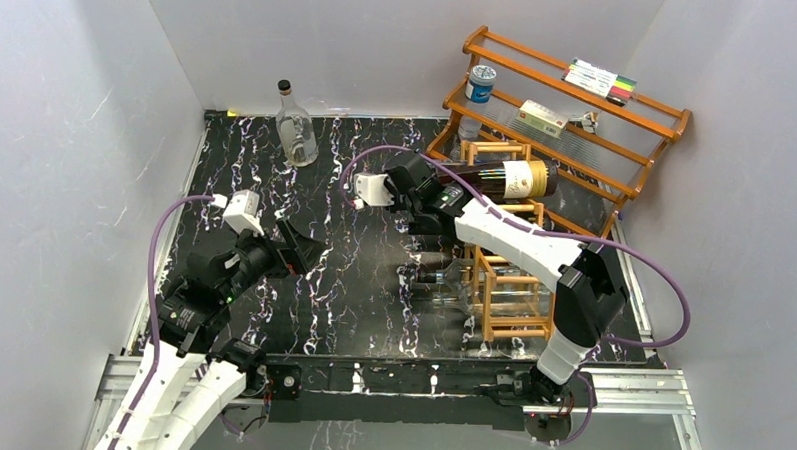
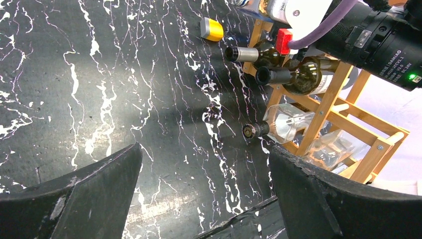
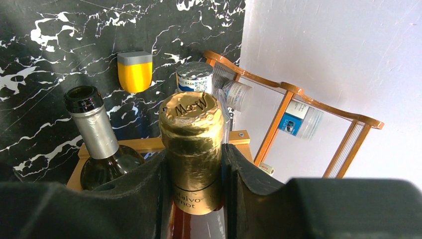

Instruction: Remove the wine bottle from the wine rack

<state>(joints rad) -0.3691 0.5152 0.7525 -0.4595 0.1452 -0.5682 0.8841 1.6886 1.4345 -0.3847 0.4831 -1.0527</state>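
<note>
And there we had it: the right gripper (image 3: pixel 194 167) was clamped on the gold-foil neck of the dark glass wine bottle (image 3: pixel 191 129). One black pad pressed on each side of the foil, and the embossed cap poked out past the fingertips. From above, the bottle lay on its side at the top of the open lattice wine rack of thin orange-brown wooden bars (image 1: pixel 489 288), with its cream label back behind the fingers. We could not tell whether it was bearing on the bars or just clear of them.

Just beside those fingers, on the left of the wrist view, a second bottle with a silver-foil neck and black mouth (image 3: pixel 97 132) lay in the rack. Beyond the fingertips sat a small yellow block with a grey end (image 3: pixel 134 69), a round tin with a blue label (image 3: pixel 195 77) and the curved two-tier orange wooden shelf (image 3: pixel 298 97).

Over on the other side, the left gripper (image 2: pixel 204 189) had its fingers spread wide, and only the black, white-veined tabletop (image 2: pixel 99 74) showed between them. The rack lay ahead of its fingertips and off to the right, with a clear glass bottle (image 2: pixel 283 124) low in it.
</note>
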